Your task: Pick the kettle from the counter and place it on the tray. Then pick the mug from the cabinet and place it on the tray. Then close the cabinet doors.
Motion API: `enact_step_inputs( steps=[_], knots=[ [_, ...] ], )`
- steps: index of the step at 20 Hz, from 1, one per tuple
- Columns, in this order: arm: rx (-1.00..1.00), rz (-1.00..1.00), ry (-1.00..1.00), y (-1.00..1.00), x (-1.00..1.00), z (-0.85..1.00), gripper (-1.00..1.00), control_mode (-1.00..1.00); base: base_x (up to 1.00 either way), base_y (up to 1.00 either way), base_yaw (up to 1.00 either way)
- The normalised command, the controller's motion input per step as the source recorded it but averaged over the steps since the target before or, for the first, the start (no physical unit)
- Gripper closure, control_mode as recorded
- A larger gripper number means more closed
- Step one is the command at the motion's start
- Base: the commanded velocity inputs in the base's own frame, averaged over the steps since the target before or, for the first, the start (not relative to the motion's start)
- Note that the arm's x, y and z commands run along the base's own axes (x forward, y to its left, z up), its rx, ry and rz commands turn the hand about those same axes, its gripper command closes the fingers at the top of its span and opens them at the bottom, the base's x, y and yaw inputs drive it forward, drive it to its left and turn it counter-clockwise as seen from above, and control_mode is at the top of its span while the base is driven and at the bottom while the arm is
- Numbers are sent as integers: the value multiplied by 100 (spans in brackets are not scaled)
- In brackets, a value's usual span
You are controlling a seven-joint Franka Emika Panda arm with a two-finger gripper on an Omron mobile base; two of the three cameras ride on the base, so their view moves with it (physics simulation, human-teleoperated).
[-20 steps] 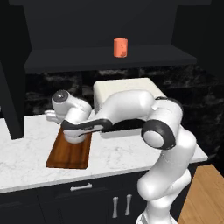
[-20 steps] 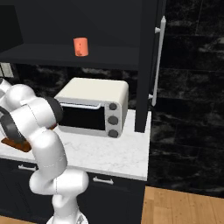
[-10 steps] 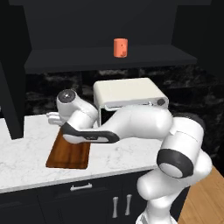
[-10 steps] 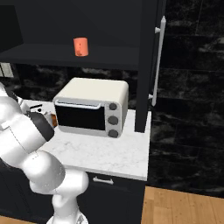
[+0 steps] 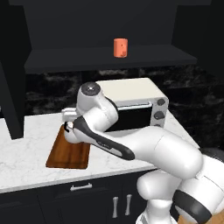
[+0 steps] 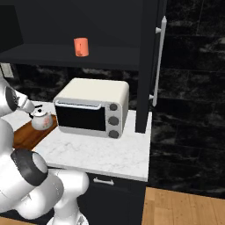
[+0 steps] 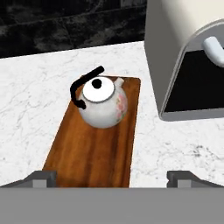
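The whitish-grey kettle point(image 7: 103, 104) with its black arched handle stands upright on the far end of the dark brown tray point(image 7: 94, 151). It is also in the right base view, where the kettle point(image 6: 42, 121) rests on the tray point(image 6: 29, 135) left of the toaster oven. My gripper point(image 7: 112, 178) hovers above the tray's near end, open, its fingertips point(image 7: 42, 178) wide apart with nothing between them. The orange mug point(image 5: 120, 47) sits on the black cabinet's shelf point(image 5: 65, 59). In the left base view my arm hides the kettle.
A cream toaster oven point(image 6: 91, 107) stands on the white marble counter point(image 6: 110, 154) right of the tray. An open cabinet door point(image 6: 147, 66) with a long silver handle point(image 6: 160, 61) juts out at the right; the other open door point(image 5: 11, 87) stands at the left.
The gripper has let go of the kettle and risen back from it; the kettle now stands alone on the tray. The elbow has swung toward the cameras.
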Motion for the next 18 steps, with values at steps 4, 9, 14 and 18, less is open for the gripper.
enact_step_inputs(
  steps=[4,9,14,18],
  knots=[
    [2,0,0,-60,-25,61,-100,-100,0,0,0],
    [0,0,-4,-55,-22,58,-100,-100,0,0,0],
    [0,0,-3,-55,-14,55,-100,-100,0,0,0],
    [0,-1,-3,-51,-2,60,-100,-100,0,0,0]
  ],
)
